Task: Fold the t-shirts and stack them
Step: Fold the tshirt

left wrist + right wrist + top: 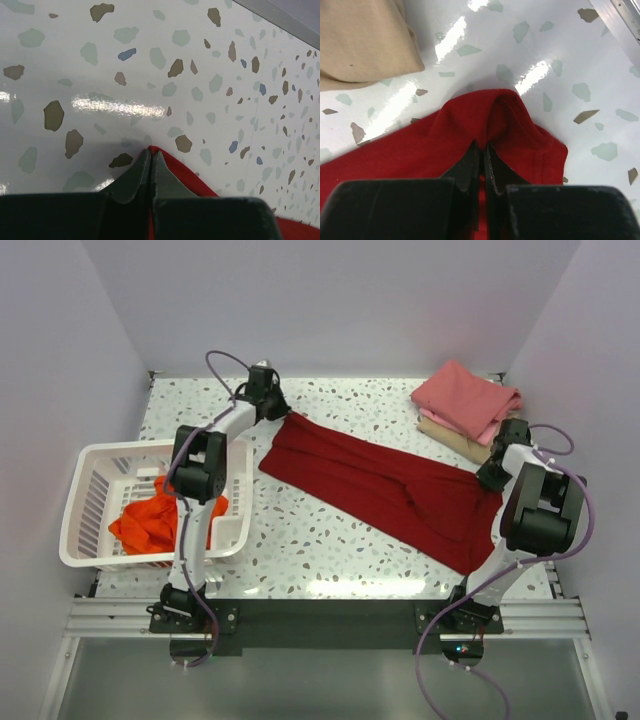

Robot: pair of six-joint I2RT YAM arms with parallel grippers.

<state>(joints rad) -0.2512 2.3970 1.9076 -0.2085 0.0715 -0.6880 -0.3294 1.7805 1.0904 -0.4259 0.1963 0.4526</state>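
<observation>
Currently, the left gripper [151, 152] is fully closed, its fingertips pressed together on one pointed corner of the dark crimson t-shirt [380, 485]. In the left wrist view, only that corner and a strip of cloth show to the right of the fingers, with the speckled table [330, 540] ahead of them.

The right gripper [482, 147] is likewise closed and pinches a raised fold of the same shirt. The cloth arches up into a small ridge directly ahead of the fingertips and falls away flat on both sides. How many layers are caught there cannot be told, since the fingers cover the pinch point.

Between the two grippers, the crimson shirt lies as a long diagonal band on the table, wrinkled near the right gripper.

Just beyond the right gripper, and to its left in the wrist view, sits the folded tan t-shirt [365, 40]. The folded pink t-shirt [465, 398] lies on top of it.

Back from the left gripper, beside that arm's elbow, the white slotted basket [100, 455] holds the crumpled orange-red t-shirt [150, 520].
</observation>
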